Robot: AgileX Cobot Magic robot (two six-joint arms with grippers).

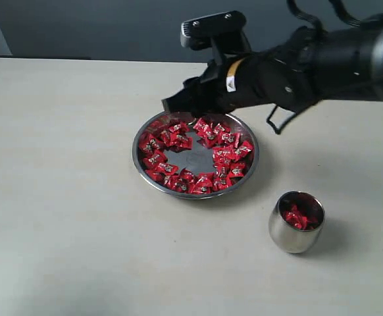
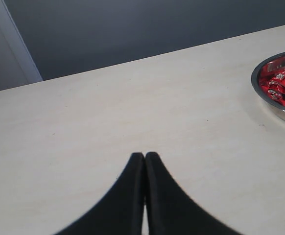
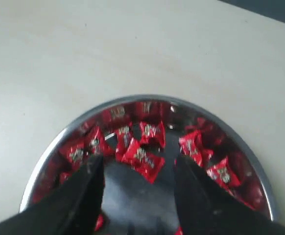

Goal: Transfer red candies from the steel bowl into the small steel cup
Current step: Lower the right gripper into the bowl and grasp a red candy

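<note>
Lower right, a small polished steel cup [image 1: 296,222] is standing while the empty, half-open right gripper [image 3: 138,164] is hovering at centre, shiny red wrapped candies [image 1: 224,148] lying directly beneath in the wide shallow steel bowl [image 1: 195,196].

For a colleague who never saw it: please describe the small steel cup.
On the pale table, find the wide steel bowl of red candies. The small steel cup stands apart, to its lower right. It alone is narrow, tall, barrel-sided.

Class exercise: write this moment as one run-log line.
right gripper: open over steel bowl | left gripper: shut, empty | red candies: most in bowl, some in small steel cup | step: pick pending
</note>
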